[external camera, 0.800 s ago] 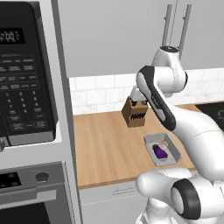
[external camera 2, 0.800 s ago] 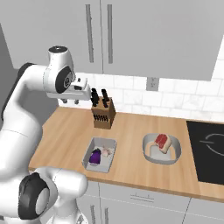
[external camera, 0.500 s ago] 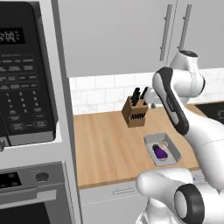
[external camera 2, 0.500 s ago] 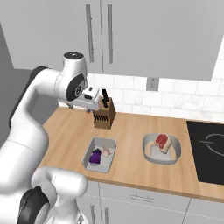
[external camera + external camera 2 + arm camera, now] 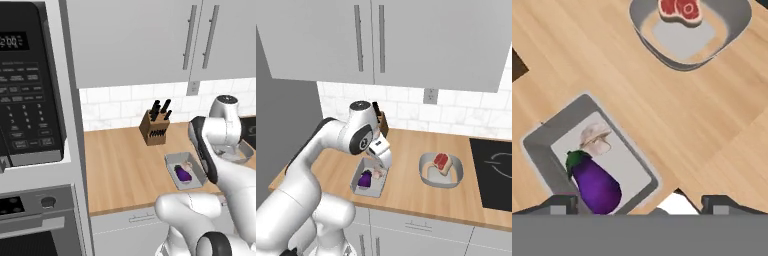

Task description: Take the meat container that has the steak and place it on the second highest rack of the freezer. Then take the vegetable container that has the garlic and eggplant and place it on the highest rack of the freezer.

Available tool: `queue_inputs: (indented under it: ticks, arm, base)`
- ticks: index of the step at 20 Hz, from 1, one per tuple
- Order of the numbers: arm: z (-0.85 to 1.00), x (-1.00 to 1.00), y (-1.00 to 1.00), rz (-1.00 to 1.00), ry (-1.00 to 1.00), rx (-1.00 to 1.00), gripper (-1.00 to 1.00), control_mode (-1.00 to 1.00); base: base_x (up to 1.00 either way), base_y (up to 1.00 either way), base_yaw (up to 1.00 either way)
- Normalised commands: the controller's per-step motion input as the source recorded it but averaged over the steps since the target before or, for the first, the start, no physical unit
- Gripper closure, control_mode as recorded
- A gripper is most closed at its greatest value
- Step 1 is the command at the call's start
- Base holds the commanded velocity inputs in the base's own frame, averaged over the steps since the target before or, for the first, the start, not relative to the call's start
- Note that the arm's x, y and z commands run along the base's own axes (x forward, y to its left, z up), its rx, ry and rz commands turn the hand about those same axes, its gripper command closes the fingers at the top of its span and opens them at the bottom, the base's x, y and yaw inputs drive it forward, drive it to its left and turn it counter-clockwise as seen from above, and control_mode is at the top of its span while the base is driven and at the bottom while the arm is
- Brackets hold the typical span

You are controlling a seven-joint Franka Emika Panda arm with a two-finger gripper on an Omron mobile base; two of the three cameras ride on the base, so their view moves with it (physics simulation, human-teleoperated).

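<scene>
The vegetable container (image 5: 542,150), a grey rectangular tray, holds the purple eggplant (image 5: 597,186) and the pale garlic (image 5: 595,138). It lies on the wooden counter, seen too as the container (image 5: 357,176) (image 5: 170,161). To its right sits the round grey meat container (image 5: 428,176) (image 5: 643,27) with the red steak (image 5: 442,161) (image 5: 680,9). My gripper (image 5: 384,167) (image 5: 641,204) hangs open and empty over the near right edge of the vegetable container, touching nothing. The freezer is out of view.
A knife block (image 5: 155,127) stands at the back of the counter (image 5: 406,200), partly behind my arm. A black stovetop (image 5: 496,170) lies right of the meat container. A microwave (image 5: 30,85) and oven fill the left wall. Upper cabinets hang overhead.
My arm has swung away from the knife block and come down and forward over the vegetable container. The jaws stayed open. Both containers lie where they were.
</scene>
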Motion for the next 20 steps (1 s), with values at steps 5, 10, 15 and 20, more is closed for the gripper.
queue_inputs:
  ticks: [5,10,15,20]
  arm:
    - [-1.00,0.05,-0.32,-0.32,0.15,0.12,-1.00,-1.00]
    - [-0.54,-0.11,0.04,-0.04,0.12,0.36,-1.00,-1.00]
    - [-0.14,0.36,0.00,-0.01,0.04,0.00,-1.00,-1.00]
    - [-0.64,0.12,0.00,0.00,0.14,-0.02,-1.00,-1.00]
  base:
    - [0.00,0.00,0.00]
    - [0.00,0.00,0.00]
    - [0.00,0.00,0.00]
    - [0.00,0.00,0.00]
